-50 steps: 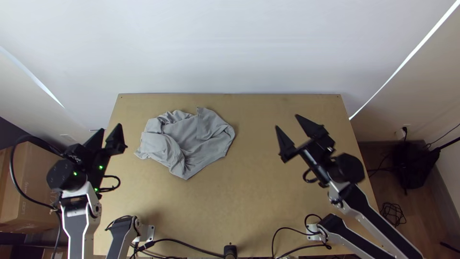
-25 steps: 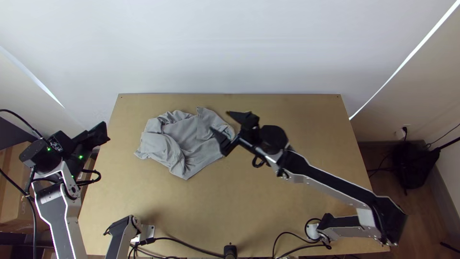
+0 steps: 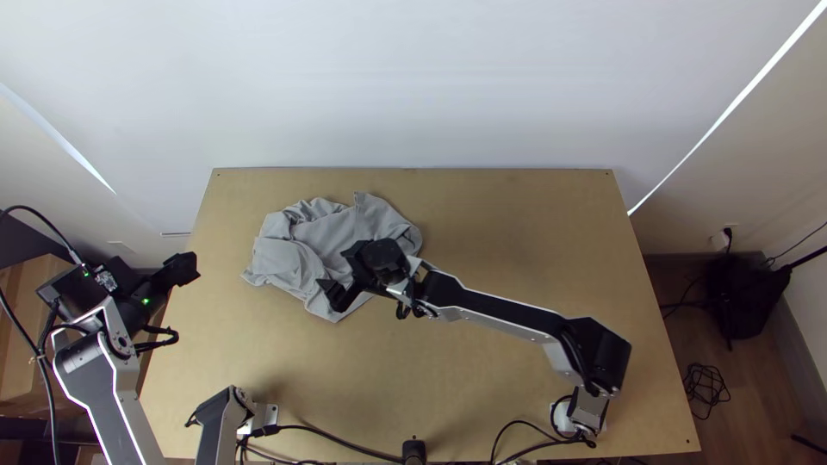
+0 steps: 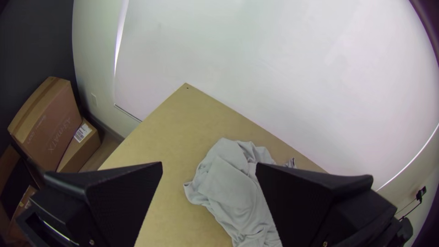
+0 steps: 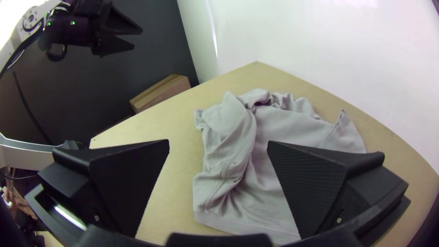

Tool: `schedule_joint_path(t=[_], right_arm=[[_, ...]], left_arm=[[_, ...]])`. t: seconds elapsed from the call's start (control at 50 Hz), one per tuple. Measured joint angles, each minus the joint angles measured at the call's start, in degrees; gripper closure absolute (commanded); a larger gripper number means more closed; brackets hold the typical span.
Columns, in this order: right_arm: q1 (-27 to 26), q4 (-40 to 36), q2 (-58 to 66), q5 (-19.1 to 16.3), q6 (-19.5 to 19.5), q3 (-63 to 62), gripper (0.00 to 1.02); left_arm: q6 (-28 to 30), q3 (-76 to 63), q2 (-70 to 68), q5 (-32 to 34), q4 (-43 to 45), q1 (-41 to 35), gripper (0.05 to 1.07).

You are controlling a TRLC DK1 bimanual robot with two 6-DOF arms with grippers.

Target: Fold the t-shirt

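Silver-grey arm links with black panels, black joints, looping cables, green lights

A wooden table before a white wall.
From where I stand, one thin line of bright light borders this wall at each side. To the left, brown cardboard boxes stand near a dark wall. To the right, a tangled black cable lies on the brown wooden floor, and a socket is low on the pale side wall.
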Motion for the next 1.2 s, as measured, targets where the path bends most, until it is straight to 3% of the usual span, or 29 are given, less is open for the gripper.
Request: schedule_joint_path(t=[0.2,0.32,0.42,0.48,0.64,0.94,1.2], right_arm=[[0.46,-3.58,9.79,-3.32,3.54,8.7,0.04],[0.42,-6.16,15.5,-3.56,4.35,14.14,0.04],[0.42,-7.74,19.5,-3.74,5.4,17.66,0.12],[0.42,-8.5,21.46,-3.72,6.01,19.67,0.28],[0.42,-9.09,24.63,-3.72,7.58,23.17,0.99],[-0.68,-11.87,24.81,-3.74,9.46,24.74,1.0],[-6.05,-12.52,13.42,-3.74,10.1,12.76,1.0]], left_arm=[[2.19,0.07,-4.15,0.02,-1.95,0.68,0.1],[3.17,1.03,-6.14,0.02,-3.32,0.98,0.1],[3.72,1.99,-6.47,0.15,-4.28,1.4,0.1],[4.07,2.23,-6.45,0.22,-4.87,1.7,0.1],[4.61,2.4,-6.45,0.2,-5.53,2.16,0.1],[4.9,3.37,-3.65,0.22,-5.73,2.27,0.1],[5.9,3.39,2.29,0.39,-5.64,1.99,0.1]])
